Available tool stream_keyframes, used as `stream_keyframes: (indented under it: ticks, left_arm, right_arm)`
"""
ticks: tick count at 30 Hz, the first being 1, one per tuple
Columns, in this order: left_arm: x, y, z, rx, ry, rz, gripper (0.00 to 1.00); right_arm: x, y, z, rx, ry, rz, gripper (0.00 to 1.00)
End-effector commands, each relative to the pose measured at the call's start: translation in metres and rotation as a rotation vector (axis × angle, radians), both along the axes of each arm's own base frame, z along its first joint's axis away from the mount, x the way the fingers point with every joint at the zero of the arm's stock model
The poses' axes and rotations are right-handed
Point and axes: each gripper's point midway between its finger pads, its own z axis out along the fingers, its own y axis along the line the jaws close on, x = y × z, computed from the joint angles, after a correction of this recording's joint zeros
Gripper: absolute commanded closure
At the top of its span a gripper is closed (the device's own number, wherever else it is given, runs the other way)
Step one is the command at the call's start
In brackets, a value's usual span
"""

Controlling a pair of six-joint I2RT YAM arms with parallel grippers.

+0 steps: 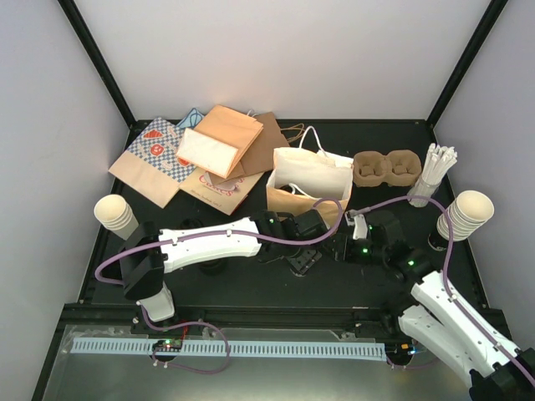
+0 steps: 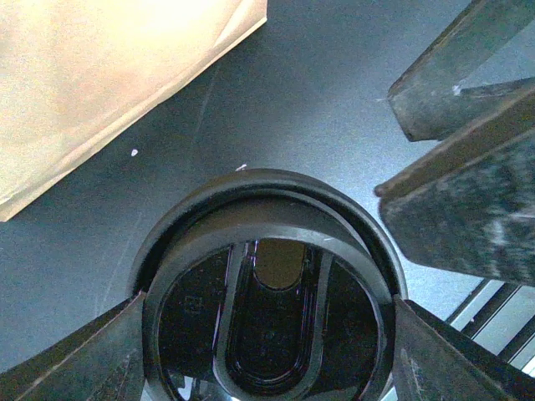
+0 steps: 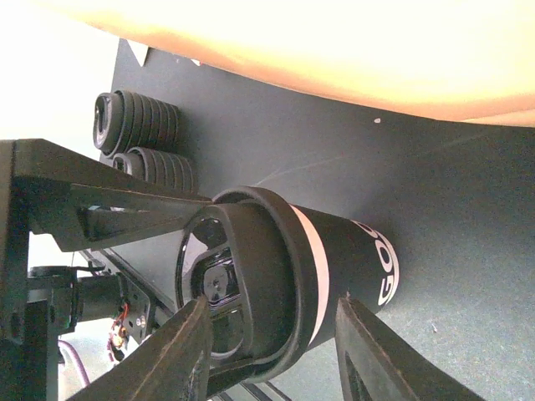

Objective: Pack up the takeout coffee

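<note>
**Two grippers at one lidded cup, mid-table**

Top view: left gripper (image 1: 303, 257) and right gripper (image 1: 341, 247) meet nose to nose in the middle of the table (image 1: 251, 292), just in front of the open cream paper bag (image 1: 308, 180). The wrists mask what sits between them. Pulp carrier (image 1: 386, 168) is at back right, beside the bag and well apart from both grippers. Lidless cup stacks stand at the far left (image 1: 117, 215) and far right (image 1: 466, 215) edges.

Left wrist: looking straight down on the black lid (image 2: 267, 326). Left fingers (image 2: 75, 368) are wide apart, one pressed to each side of the rim, so the left is clamped on the lid. The right gripper's fingers (image 2: 468, 217) come in from the upper right, just beside the rim. A corner of the bag shows upper left.

Right wrist: takeout cup (image 3: 351, 259) is dark with a white band and white lettering. It stands on the table with the lid seated on top. Right fingers (image 3: 167, 351) are partly apart, one at lid level and one by the cup wall. Contact is unclear, so I can't tell if it grips. A left finger (image 3: 117, 209) reaches the lid from the far side. Two loose lid stacks (image 3: 142, 124) stand behind.
</note>
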Motion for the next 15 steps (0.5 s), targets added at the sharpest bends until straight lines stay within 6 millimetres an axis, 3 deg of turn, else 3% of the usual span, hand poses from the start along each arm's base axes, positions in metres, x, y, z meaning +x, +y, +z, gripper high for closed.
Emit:
stream_keyframes:
  ticks: [1,10,15]
  left_arm:
    - [-0.017,0.01,-0.019,0.056,0.076,-0.046,0.3]
    - [-0.018,0.011,-0.021,0.06,0.079,-0.052,0.3]
    - [-0.019,0.01,-0.021,0.055,0.083,-0.056,0.3]
  right_arm:
    - [0.002,0.003,-0.002,0.007,0.0,0.014,0.56]
    - [0.001,0.007,-0.018,0.014,0.031,0.033,0.58]
    - [0.001,-0.001,-0.044,-0.047,0.074,0.002,0.62]
